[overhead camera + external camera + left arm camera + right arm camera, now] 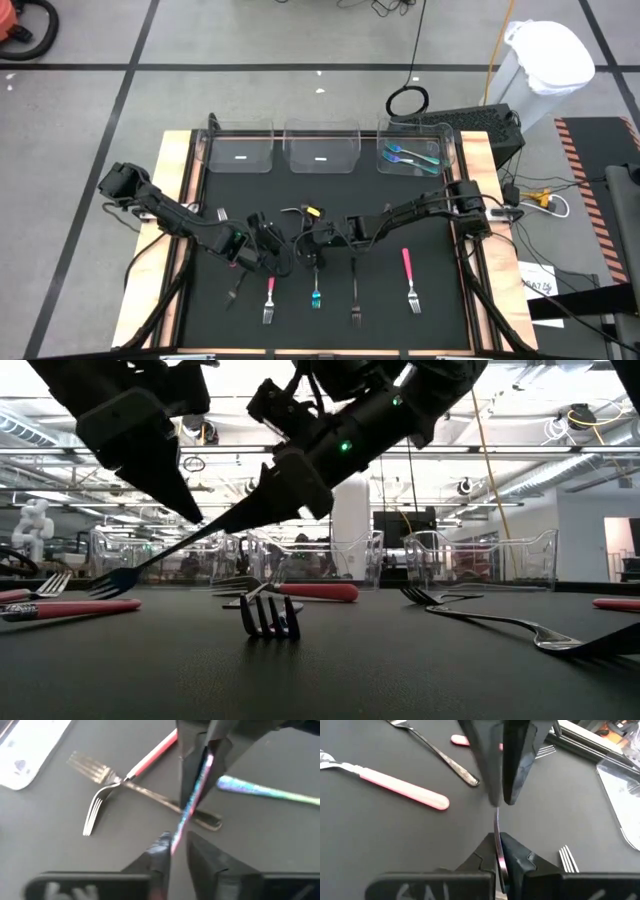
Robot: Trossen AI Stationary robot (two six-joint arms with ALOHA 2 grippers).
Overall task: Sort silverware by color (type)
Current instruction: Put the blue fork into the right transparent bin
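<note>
The right gripper [499, 842] is clamped tight on the slim handle of a teal fork [498, 851]. In its own wrist view, the two dark fingers [520, 855] press together with only the thin edge of the handle showing between them.

The left gripper [175, 847] faces it on the same fork [192, 800]. Its fingers [160, 855] stand a little apart. The shimmering blue-green handle passes through the gap and lies against one finger, so this grip looks loose rather than closed.

Seen from above, the two grippers meet tip to tip over the black mat [440, 250], on the near side of the middle clear bin [322, 150] and well apart from it. The left gripper [272, 245] comes in from the left side of that bin and the right gripper [320, 238] from the right.

The low view shows the fork [170, 550] off the mat and steeply tilted. Its tines hang low, just above the surface. Its handle rises along the long axis into the fingers above. From above, the arms cover it and its heading cannot be read.

Some of the other pieces lie flat in a rough row, nearer the front edge than the grippers, all with their tines pointing away from the middle bin:
- a black fork [235, 290]
- a pink-handled fork [269, 300]
- a teal fork on the mat [316, 297]
- a second black fork [355, 305]
- a second pink-handled fork [410, 280]

Two teal forks [410, 157] lie in the bin just to the right of the middle one.
</note>
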